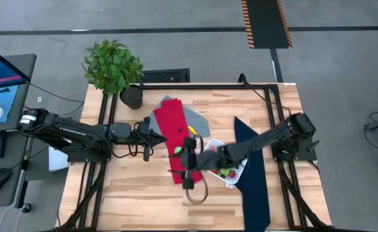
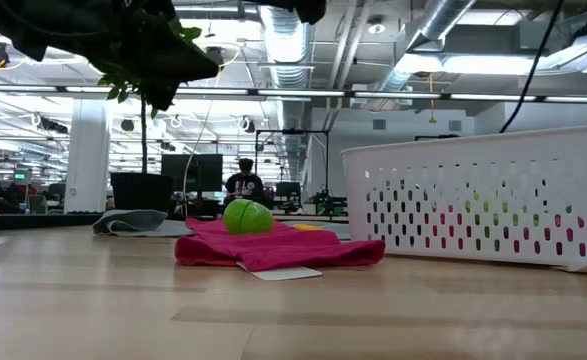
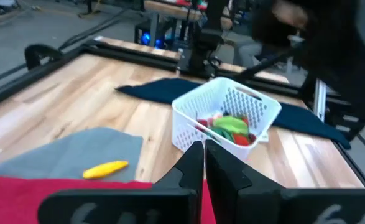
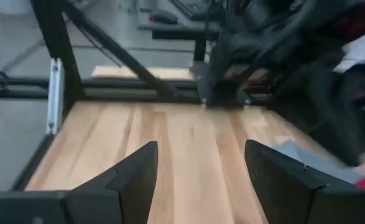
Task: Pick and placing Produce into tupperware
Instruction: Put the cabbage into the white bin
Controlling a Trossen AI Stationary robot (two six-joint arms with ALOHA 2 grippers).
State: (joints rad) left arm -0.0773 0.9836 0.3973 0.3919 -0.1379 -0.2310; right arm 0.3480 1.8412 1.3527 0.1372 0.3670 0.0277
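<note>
Grippers over the red cloth, tub partly filled.
High view: right gripper (image 1: 187, 169), fingers spread and empty, hangs over the red cloth (image 1: 176, 125); left gripper (image 1: 156, 136), pinched closed on nothing, sits at the cloth's edge; the tub (image 1: 235, 175) holds produce. Low view: a green fruit (image 2: 246, 216) lies on the cloth. Left wrist view: a yellow piece (image 3: 105, 168) rests on grey cloth (image 3: 76, 152).

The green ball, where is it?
In the low view, the green ball sits on the red cloth, left of the white tub.
</note>
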